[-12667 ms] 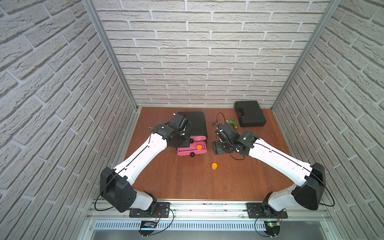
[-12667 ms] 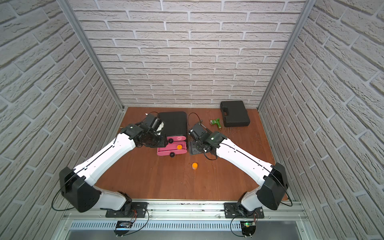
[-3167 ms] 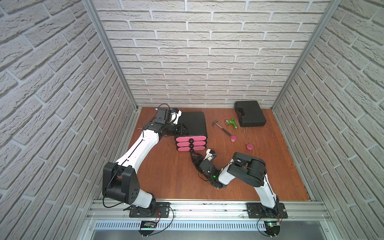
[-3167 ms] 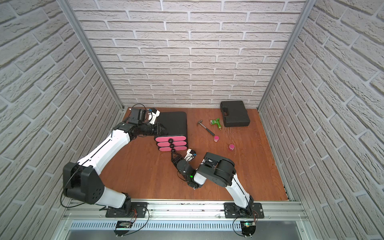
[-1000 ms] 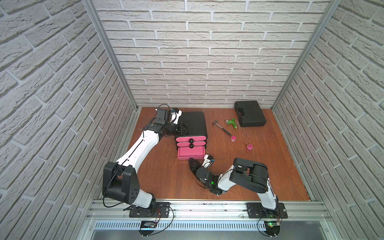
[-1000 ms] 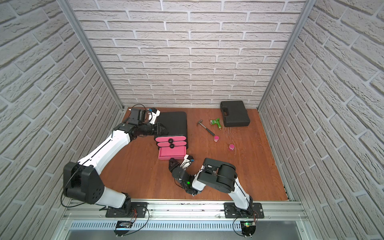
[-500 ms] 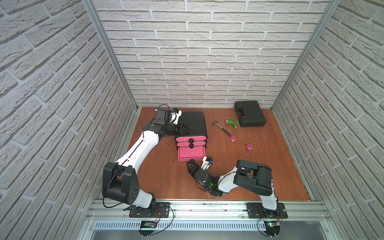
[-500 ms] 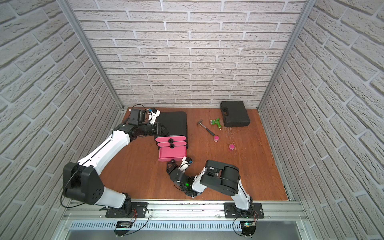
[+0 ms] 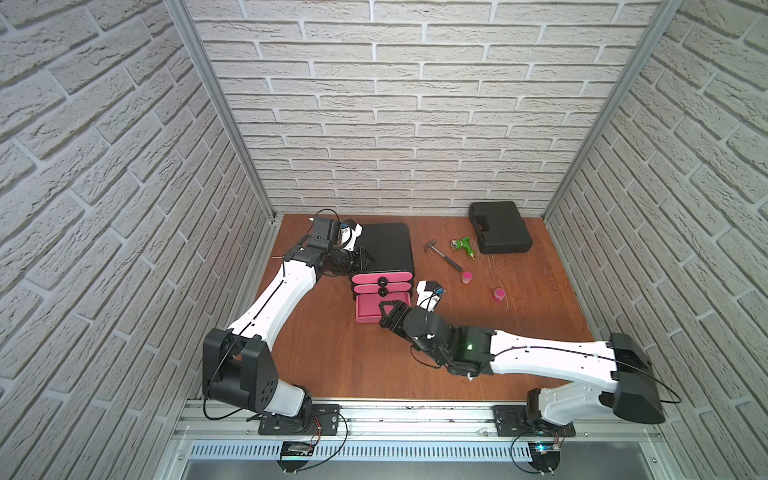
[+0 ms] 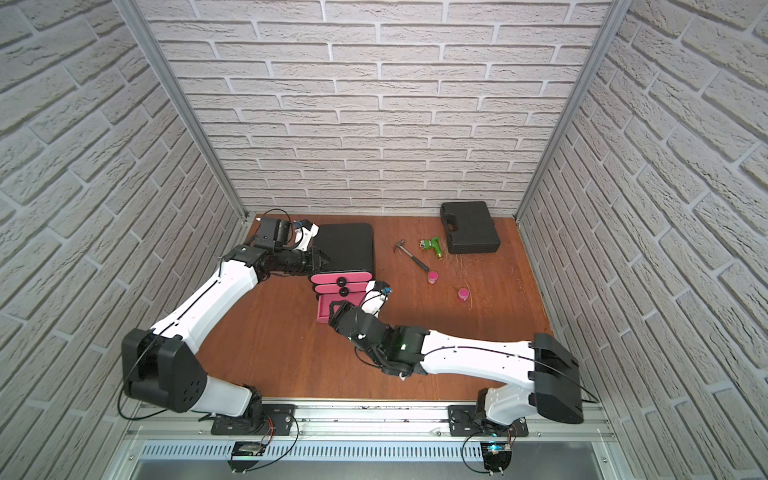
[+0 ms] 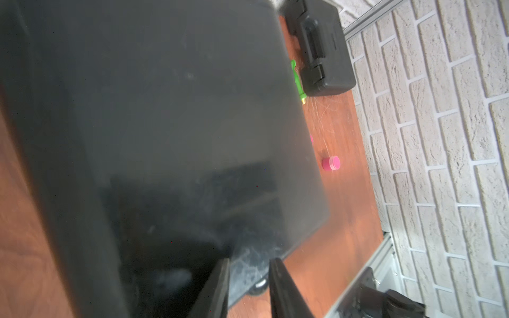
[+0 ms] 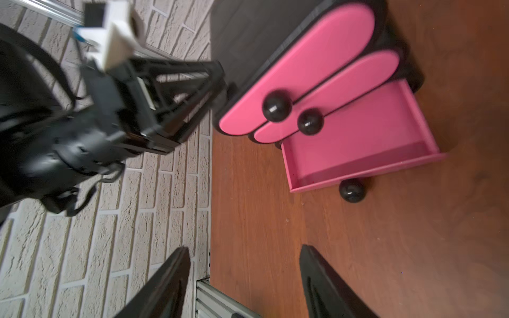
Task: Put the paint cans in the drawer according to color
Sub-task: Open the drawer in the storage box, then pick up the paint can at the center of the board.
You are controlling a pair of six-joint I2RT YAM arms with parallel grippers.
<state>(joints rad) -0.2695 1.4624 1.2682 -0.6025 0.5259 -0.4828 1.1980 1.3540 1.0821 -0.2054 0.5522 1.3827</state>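
Note:
The drawer chest (image 9: 386, 245) is black with pink fronts and stands at the back left. Its bottom drawer (image 12: 358, 137) is pulled out and looks empty, its black knob (image 12: 352, 190) facing my right gripper. That right gripper (image 9: 384, 316) (image 12: 242, 250) hovers well above the knob, open, with nothing between its fingers. My left gripper (image 9: 371, 262) (image 11: 249, 260) rests against the chest's left top edge, its fingers nearly together and holding nothing. Two pink paint cans (image 9: 466, 277) (image 9: 499, 294) stand on the table to the right of the chest; the nearer-right can (image 11: 331, 163) also shows in the left wrist view.
A small hammer (image 9: 442, 254) and a green toy drill (image 9: 463, 246) lie behind the pink cans. The flat black tool case (image 9: 500, 227) sits at the back right. Brick walls close in three sides, with a metal rail along the front.
The bottom drawer, shut three seconds ago, now stands pulled out. Over the last second my right gripper let go of its knob, opened and moved up. The left arm has moved a little.

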